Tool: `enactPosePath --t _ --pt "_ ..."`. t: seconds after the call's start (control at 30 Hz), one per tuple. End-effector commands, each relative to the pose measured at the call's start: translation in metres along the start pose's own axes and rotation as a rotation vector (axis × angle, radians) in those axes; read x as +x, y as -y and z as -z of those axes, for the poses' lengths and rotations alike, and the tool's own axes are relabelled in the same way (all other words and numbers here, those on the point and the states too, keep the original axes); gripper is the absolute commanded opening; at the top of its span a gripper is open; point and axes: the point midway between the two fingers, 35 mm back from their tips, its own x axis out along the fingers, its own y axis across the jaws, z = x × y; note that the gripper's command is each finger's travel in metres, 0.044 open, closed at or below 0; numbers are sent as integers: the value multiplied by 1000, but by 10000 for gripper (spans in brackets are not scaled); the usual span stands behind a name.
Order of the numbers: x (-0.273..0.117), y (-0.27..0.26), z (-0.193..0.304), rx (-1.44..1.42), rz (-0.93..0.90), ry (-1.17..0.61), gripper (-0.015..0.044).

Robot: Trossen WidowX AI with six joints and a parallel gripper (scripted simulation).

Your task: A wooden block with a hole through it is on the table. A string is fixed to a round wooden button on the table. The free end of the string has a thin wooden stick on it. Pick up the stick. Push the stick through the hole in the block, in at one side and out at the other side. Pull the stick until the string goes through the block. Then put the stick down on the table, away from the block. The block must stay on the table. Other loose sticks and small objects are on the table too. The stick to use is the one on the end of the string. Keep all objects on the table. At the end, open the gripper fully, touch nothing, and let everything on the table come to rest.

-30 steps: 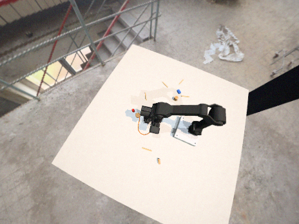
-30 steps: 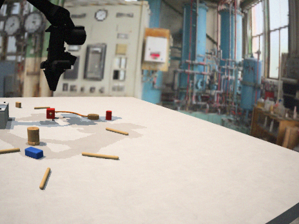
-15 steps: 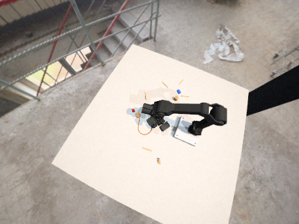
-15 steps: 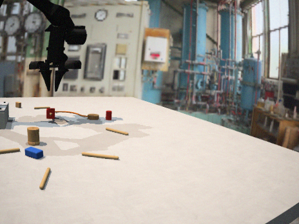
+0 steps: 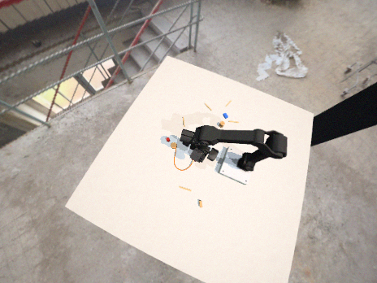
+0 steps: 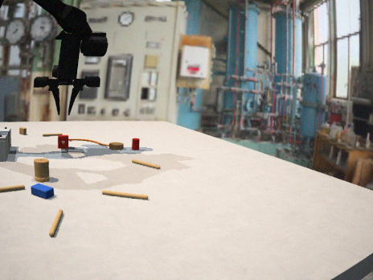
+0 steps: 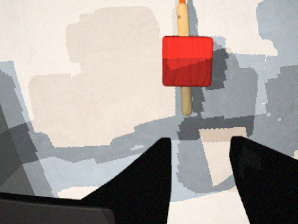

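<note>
The red block (image 6: pixel 60 138) (image 7: pixel 187 52) stands on the table with the stick (image 7: pixel 186 103) through its hole. One stick end sticks out on the side nearer my fingers in the wrist view, the other on the far side. The orange string (image 5: pixel 181 169) (image 6: pixel 88 140) (image 7: pixel 182 1) joins that far end and runs in a curve to the round wooden button (image 5: pixel 174 145) (image 6: pixel 116 146). My gripper (image 6: pixel 64 114) (image 7: pixel 200 147) is partly open and empty, high above the table. In the wrist view its fingertips appear just below the near stick end. The arm hides the block in the top view.
A red cylinder (image 5: pixel 167 139) (image 6: pixel 136 144) stands beyond the button. A wooden cylinder (image 5: pixel 222 124) (image 6: pixel 41 170), a blue block (image 5: pixel 225 115) (image 6: pixel 42 191) and several loose sticks lie to one side. Another loose stick (image 5: pixel 184 188) (image 6: pixel 52 134) and a small wooden piece (image 5: pixel 200 203) (image 6: pixel 22 131) lie opposite.
</note>
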Motion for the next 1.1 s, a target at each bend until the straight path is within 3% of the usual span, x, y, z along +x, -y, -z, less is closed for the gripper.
enactPosePath --t 0.0,1.07 --pt "2 0 1 -12 0 -4 124" --pt "55 2 0 -12 0 -4 124"
